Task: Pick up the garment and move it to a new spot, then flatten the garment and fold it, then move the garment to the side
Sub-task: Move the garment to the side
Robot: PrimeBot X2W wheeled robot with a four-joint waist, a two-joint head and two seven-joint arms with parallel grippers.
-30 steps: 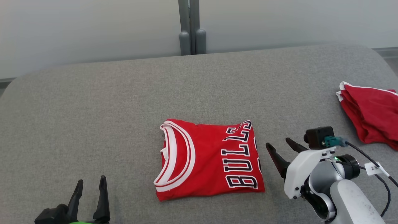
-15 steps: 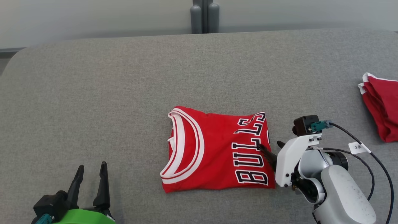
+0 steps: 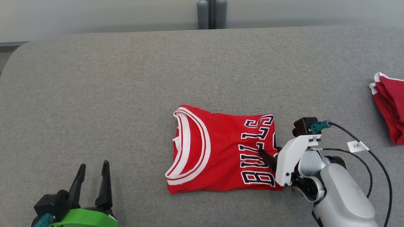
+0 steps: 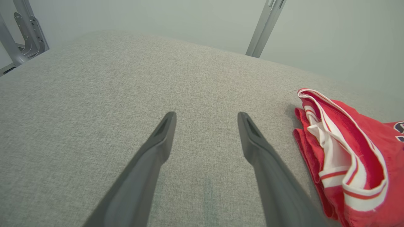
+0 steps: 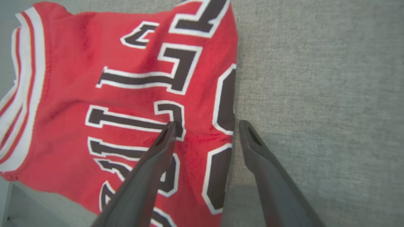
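Where the grey woven surface [image 3: 126, 94] ends at its rounded far edge, a plain pale wall [image 3: 94, 12] stands behind it, with a grey metal post [image 3: 211, 14] rising against it at the middle. The left wrist view shows the same fabric [image 4: 94, 94] and more grey metal framing [image 4: 25, 34] at a corner.

The garment [image 3: 221, 151], a red jersey with white-and-red striped neck trim, lies folded into a rough rectangle at the middle of the surface, neck opening toward the robot's left. Across its right half runs "BULLS" in black letters outlined in white, set sideways in the head view. In the right wrist view [image 5: 126, 78] heavy black shapes sit at the folded edge below the lettering, perhaps part of a number. A second red garment [image 3: 389, 110] lies bunched at the far right, well apart.

The right gripper [image 3: 270, 153] straddles the jersey's right edge with its fingers apart: one fingertip [image 5: 170, 129] over the lettering, the other over bare fabric just beside the cloth. A white tag [image 3: 357, 146] on its cable bears a "2" and a mark too small to read.

The left gripper [image 3: 94, 164] rests at the lower left, fingers spread and holding nothing, well away from the jersey's collar [image 4: 341, 151].
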